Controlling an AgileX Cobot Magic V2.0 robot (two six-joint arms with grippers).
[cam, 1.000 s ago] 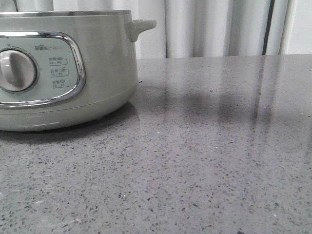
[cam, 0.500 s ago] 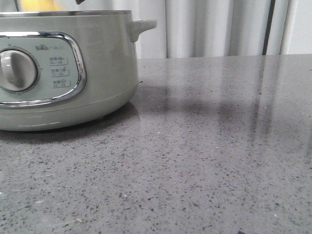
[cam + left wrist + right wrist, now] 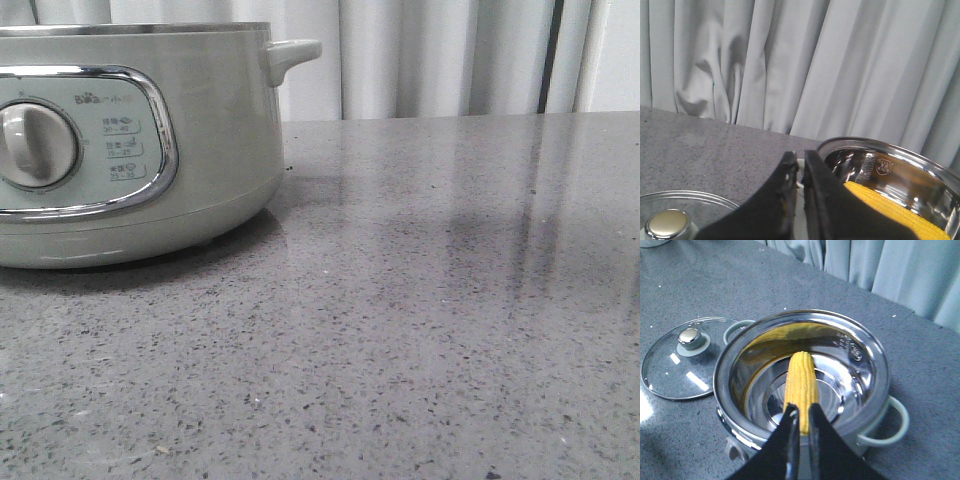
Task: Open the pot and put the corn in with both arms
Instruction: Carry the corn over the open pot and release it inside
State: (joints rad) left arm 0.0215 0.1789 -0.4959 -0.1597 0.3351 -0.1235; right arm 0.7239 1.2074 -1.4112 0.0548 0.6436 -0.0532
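The pale grey-green pot (image 3: 210, 130) stands at the left of the front view, with its dial and steel rim showing; no gripper shows there. In the right wrist view the pot (image 3: 866, 354) is open and the yellow corn (image 3: 801, 377) lies inside on the steel bottom, one end leaning toward the near wall. My right gripper (image 3: 804, 411) hangs above the pot's near rim, jaws nearly together and empty. My left gripper (image 3: 801, 156) is beside the pot's rim (image 3: 875, 145), jaws nearly together and empty. The corn (image 3: 890, 210) shows there too.
The glass lid (image 3: 665, 372) with its steel knob lies flat on the grey speckled counter (image 3: 450, 300) beside the pot, on the side away from the right handle (image 3: 897, 422). It also shows in the left wrist view (image 3: 705, 199). Grey curtains hang behind.
Half a second ago a yellow shape and a dark tip showed above the pot's rim in the front view; both are gone from that view. The pot has not moved.
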